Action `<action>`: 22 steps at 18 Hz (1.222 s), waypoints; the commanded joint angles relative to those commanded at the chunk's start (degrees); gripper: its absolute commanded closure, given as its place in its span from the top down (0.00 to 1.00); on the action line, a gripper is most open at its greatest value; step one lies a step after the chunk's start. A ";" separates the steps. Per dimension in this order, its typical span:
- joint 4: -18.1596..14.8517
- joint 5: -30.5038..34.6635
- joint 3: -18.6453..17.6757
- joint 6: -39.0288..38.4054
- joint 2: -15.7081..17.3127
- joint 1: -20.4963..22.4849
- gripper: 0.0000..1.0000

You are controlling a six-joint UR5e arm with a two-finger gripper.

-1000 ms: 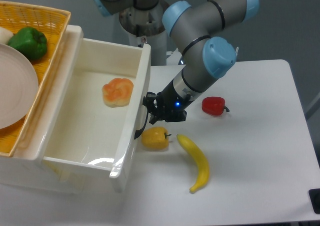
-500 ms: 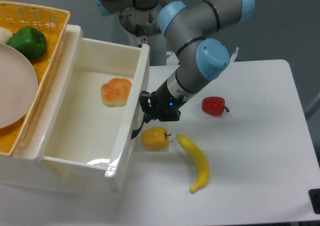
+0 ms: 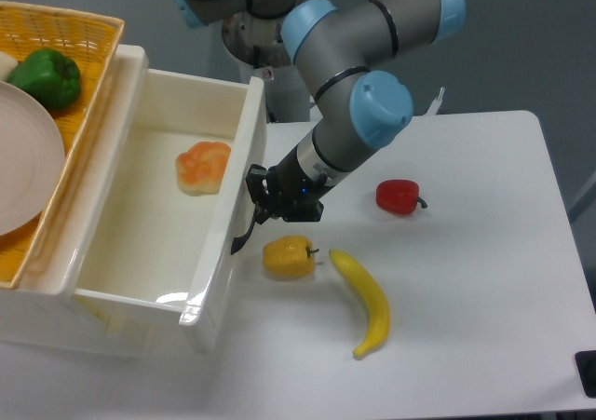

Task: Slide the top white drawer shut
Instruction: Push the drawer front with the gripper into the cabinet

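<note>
Watching the top white drawer [image 3: 140, 224], I see it standing well out of its housing, its front panel touching my gripper [image 3: 265, 201], which is pressed against the panel right at the curved black handle [image 3: 244, 237]; I cannot tell whether the jaws are apart or closed, since the tips are lost against the panel. The biggest risk I judge is the drawer skewing: the contact sits toward the far half of the panel, so an off-centre push could jam it in its rails. The yellow wicker basket [image 3: 88, 43] rests on the cabinet top beyond the drawer and could shift if the cabinet jolts. The orange item [image 3: 203, 167] inside may slide. The yellow pepper [image 3: 288, 256] well below my gripper is clear of the wrist.
</note>
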 joint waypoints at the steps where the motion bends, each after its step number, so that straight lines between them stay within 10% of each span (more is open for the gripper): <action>1: -0.26 0.00 0.00 0.00 0.00 -0.35 0.07; 22: -2.64 -0.79 -0.35 -0.79 0.79 -6.85 0.07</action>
